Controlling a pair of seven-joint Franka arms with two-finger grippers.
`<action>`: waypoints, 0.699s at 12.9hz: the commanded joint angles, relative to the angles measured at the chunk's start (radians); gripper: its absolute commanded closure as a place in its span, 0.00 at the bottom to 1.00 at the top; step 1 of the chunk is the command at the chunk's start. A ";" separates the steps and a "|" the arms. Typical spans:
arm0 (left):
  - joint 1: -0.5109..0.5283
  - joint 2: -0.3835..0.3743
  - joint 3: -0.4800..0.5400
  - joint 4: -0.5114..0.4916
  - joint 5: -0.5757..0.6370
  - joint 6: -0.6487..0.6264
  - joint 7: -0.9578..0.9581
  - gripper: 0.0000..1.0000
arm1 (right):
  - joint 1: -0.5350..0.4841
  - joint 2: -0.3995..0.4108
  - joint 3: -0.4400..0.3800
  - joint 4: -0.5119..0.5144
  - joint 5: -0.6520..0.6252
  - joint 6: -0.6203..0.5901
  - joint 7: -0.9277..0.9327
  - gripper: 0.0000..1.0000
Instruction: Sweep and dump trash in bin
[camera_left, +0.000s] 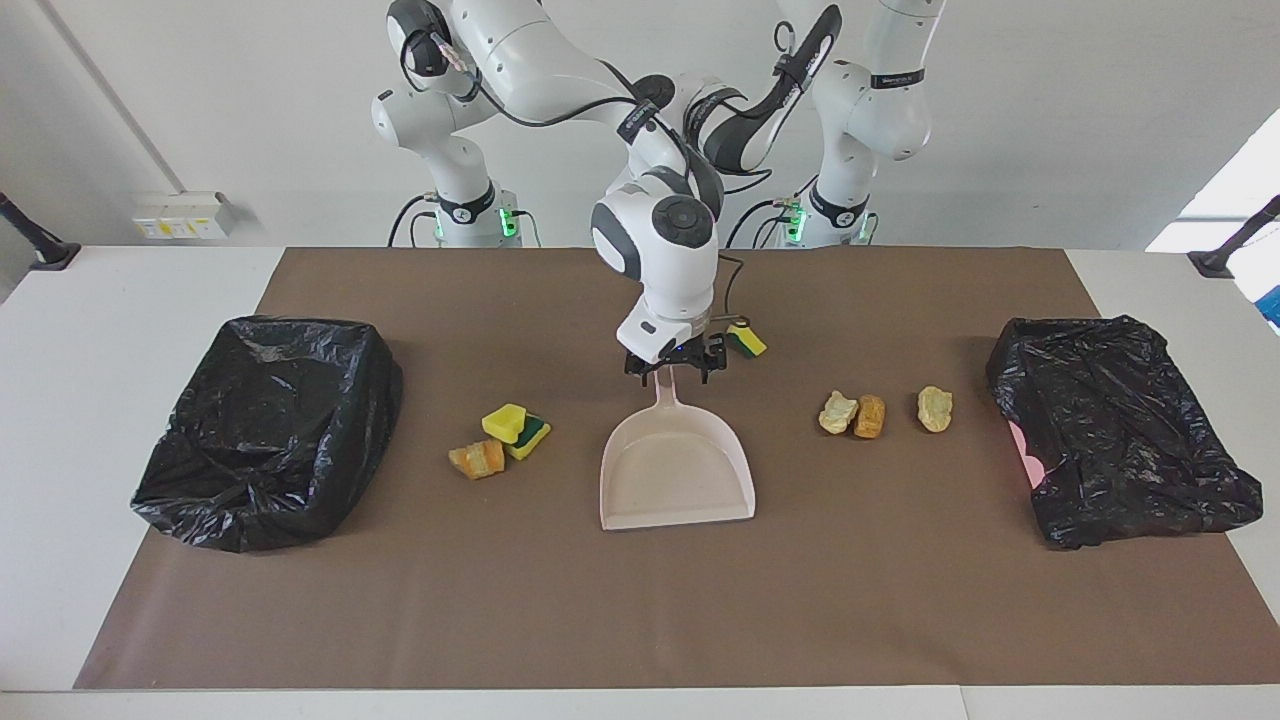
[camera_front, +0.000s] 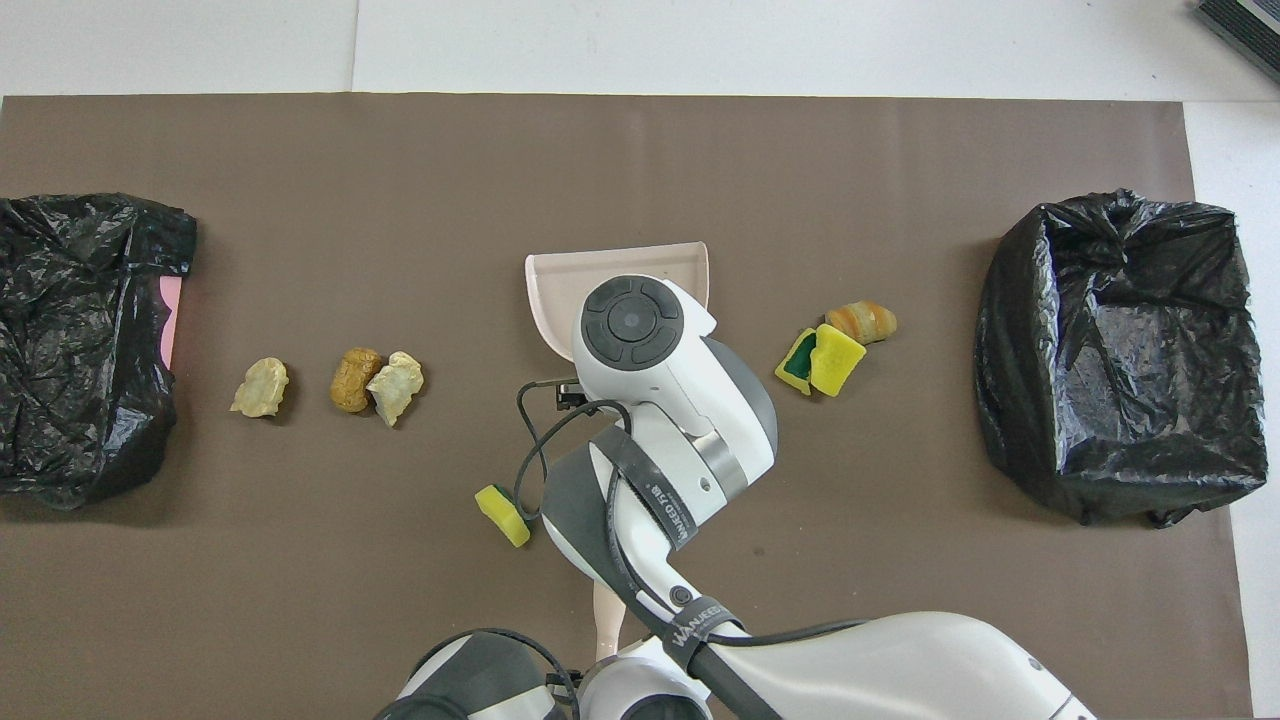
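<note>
Facing view: right gripper (camera_left: 672, 368) at the dustpan (camera_left: 676, 470) handle, frame centre, grip impossible to tell; trash (camera_left: 500, 436) lies beside the pan.
Overhead: left gripper (camera_front: 600, 662), bottom centre, clamps the brush (camera_front: 607, 620); the dustpan handle should be seated squarely before lifting.

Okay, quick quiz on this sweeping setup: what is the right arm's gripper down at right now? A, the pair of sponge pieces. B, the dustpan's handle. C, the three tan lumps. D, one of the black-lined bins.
B: in the facing view the right gripper sits at the top of the dustpan handle, apart from the sponge pieces, lumps and bins.
</note>
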 joint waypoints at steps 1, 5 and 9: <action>0.049 -0.040 -0.005 -0.005 -0.003 -0.051 0.056 1.00 | -0.020 -0.014 0.006 -0.019 0.064 -0.026 -0.051 0.19; 0.131 -0.084 -0.002 -0.005 -0.003 -0.146 0.132 1.00 | -0.016 -0.035 0.006 -0.054 0.081 -0.057 -0.069 0.63; 0.265 -0.208 -0.002 -0.005 -0.003 -0.300 0.254 1.00 | -0.002 -0.043 0.007 -0.016 0.059 -0.150 -0.095 1.00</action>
